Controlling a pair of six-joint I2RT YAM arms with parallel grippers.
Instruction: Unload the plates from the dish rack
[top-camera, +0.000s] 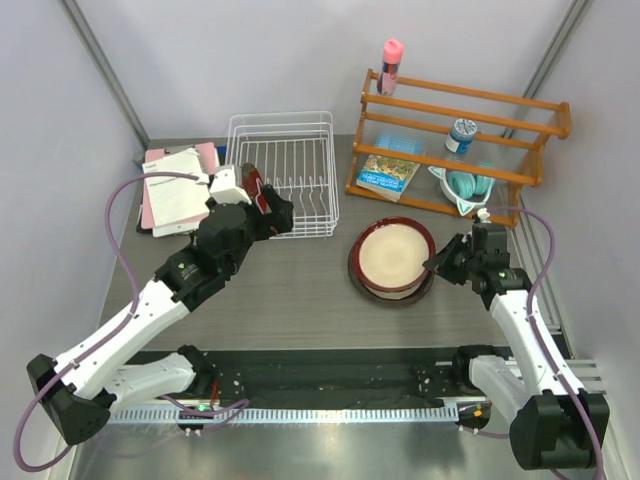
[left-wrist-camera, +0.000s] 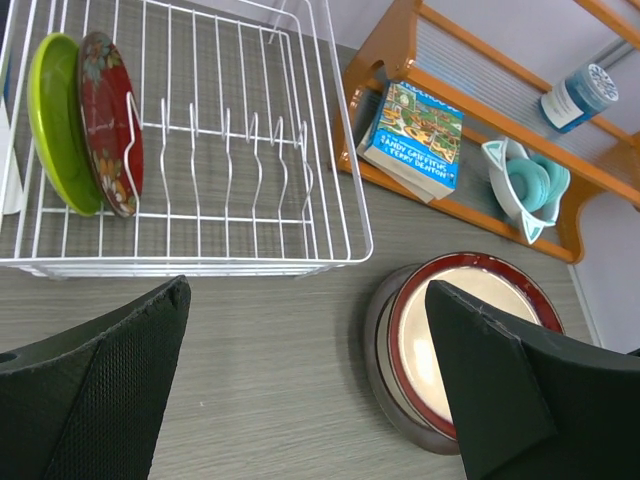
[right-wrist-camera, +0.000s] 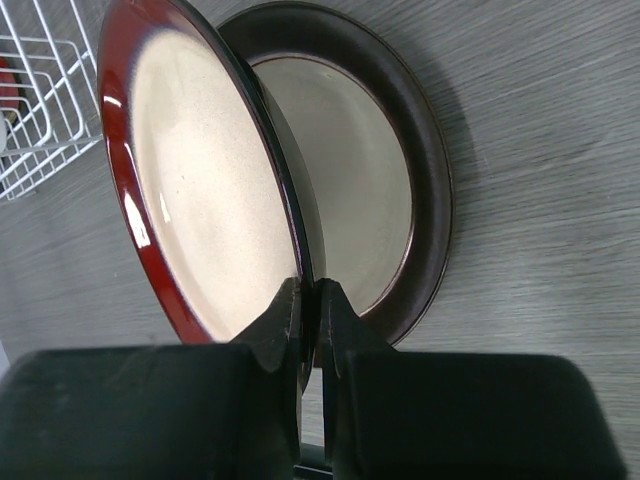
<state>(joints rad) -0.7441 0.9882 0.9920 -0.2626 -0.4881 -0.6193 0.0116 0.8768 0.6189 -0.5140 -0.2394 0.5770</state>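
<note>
The right gripper (right-wrist-camera: 310, 300) is clenched on the right-hand rim of the large cream plate with a dark-red rim (right-wrist-camera: 200, 190). It holds that plate tilted over the large cream plate with a grey-brown rim (right-wrist-camera: 350, 170), which lies flat on the grey wood-grain table (top-camera: 300, 290) to the right of the rack. The far edge of the tilted plate seems to rest on the plate below, though the wrist view does not show the contact clearly.

The left gripper (left-wrist-camera: 305, 300) hangs with its jaws spread wide and nothing between them, just near of the white wire dish rack (left-wrist-camera: 200, 268). Two plates remain in the rack, standing on edge at its left end: the small lime green plate (left-wrist-camera: 55, 120) outermost and the smaller red plate with a floral pattern (left-wrist-camera: 112, 120) touching it on its right.

From the left gripper these plates lie far and to the left. Their rims run near to far and their faces point left and right. The left arm is much the nearer. To grip one, its jaws would probably have to straddle a rim from left to right, and the red plate offers the freer face.
</note>
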